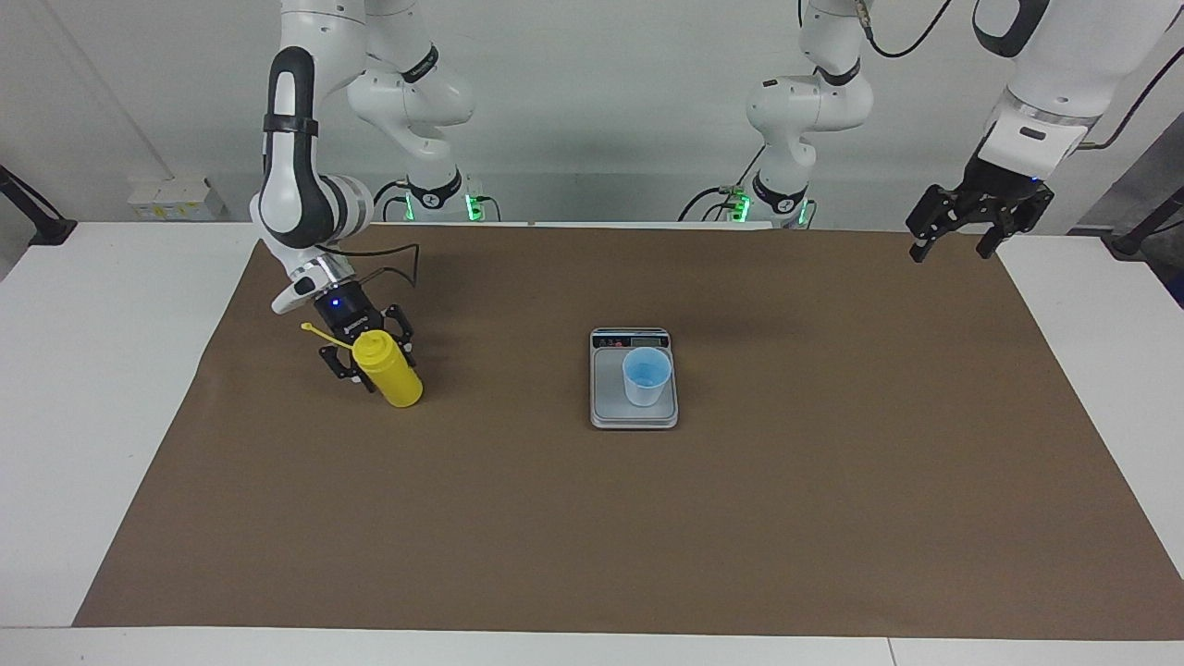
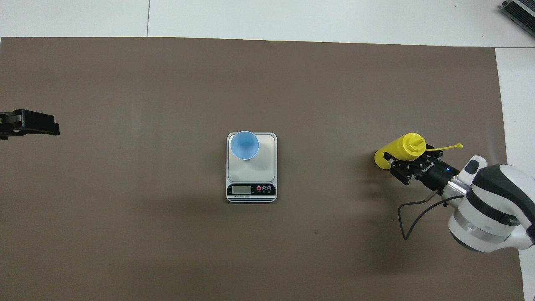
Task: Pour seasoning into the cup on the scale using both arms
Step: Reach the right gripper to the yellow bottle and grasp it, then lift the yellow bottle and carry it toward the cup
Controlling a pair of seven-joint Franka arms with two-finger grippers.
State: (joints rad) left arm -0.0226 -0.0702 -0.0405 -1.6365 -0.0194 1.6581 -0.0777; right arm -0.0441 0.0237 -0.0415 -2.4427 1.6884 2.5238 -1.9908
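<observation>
right gripper (image 1: 373,363) pinches the yellow squeeze bottle (image 1: 389,369); next, lift toward the cup (image 1: 646,376). left gripper (image 1: 962,237) waits spread.

cup (image 2: 245,145) on scale (image 2: 251,167), bottle (image 2: 399,151) apart

The brown mat (image 1: 647,518) lies bare around the scale (image 1: 634,412), which stands alone mid-surface with the cup (image 1: 647,376) upright on its plate, open from above and from every side. Toward the right arm's end, the tilted yellow bottle (image 1: 390,372) and the right gripper (image 1: 370,356) around it block passage. The left gripper (image 1: 957,227) hangs over the mat's edge, well apart.
</observation>
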